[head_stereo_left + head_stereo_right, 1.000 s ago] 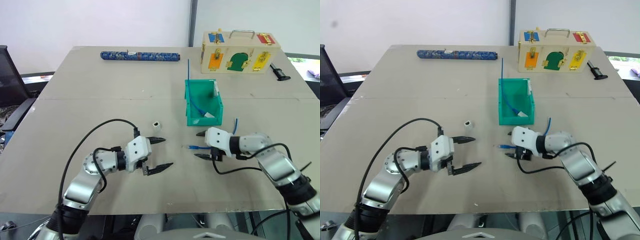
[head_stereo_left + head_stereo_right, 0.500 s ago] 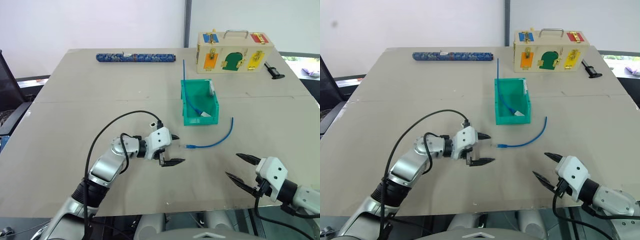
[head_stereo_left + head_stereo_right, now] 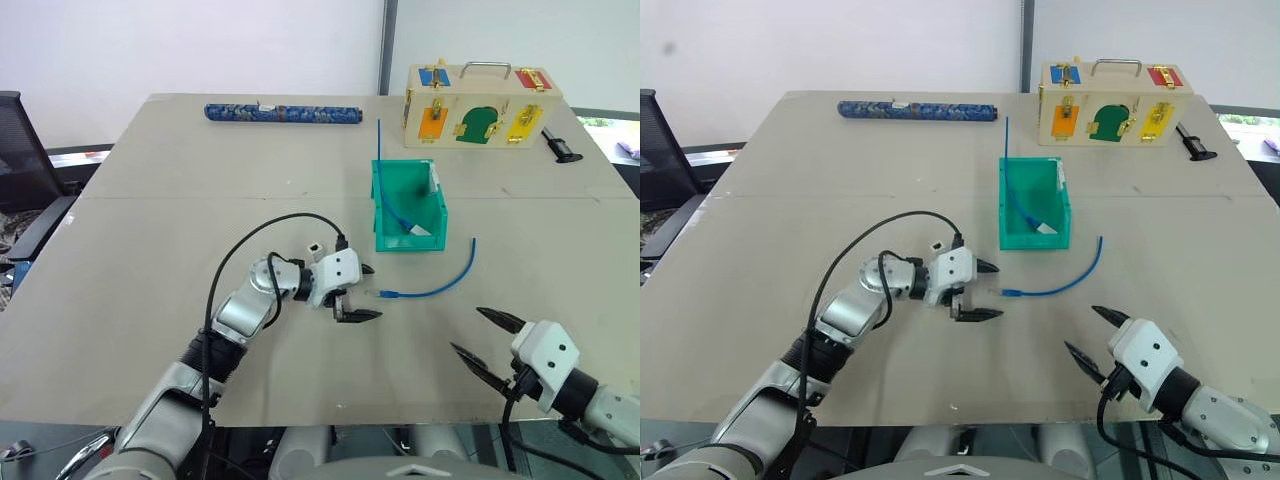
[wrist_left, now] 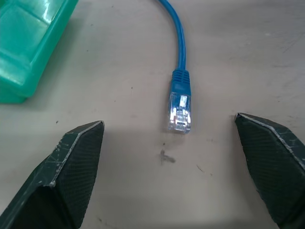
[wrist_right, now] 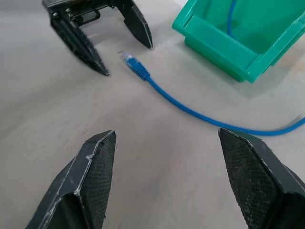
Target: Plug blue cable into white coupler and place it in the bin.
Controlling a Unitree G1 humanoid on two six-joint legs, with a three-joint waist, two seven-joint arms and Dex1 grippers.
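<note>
The blue cable [image 3: 432, 289] lies in a curve on the table in front of the bin [image 3: 436, 206]. Its clear plug [image 4: 179, 112] points at my left gripper [image 3: 374, 292]. That gripper is open, its two black fingers [image 4: 71, 162] standing to either side of the plug without touching it. The white coupler [image 3: 937, 243] sits on the table just behind the left gripper's white body. My right gripper [image 3: 467, 330] hangs open and empty near the table's front edge, well short of the cable. The right wrist view looks across at the left gripper [image 5: 125, 56] and the plug [image 5: 129, 60].
Another thin blue cord [image 3: 392, 200] lies in the bin, and one end pokes up over the bin's back wall. A wooden box with coloured latched doors [image 3: 480, 105] stands at the back right, a long dark-blue patterned tube [image 3: 280, 113] at the back.
My left gripper has slid right until its open fingers flank the cable's plug, and the fingers have narrowed a little. My right gripper has drawn back from the cable to the table's front edge.
</note>
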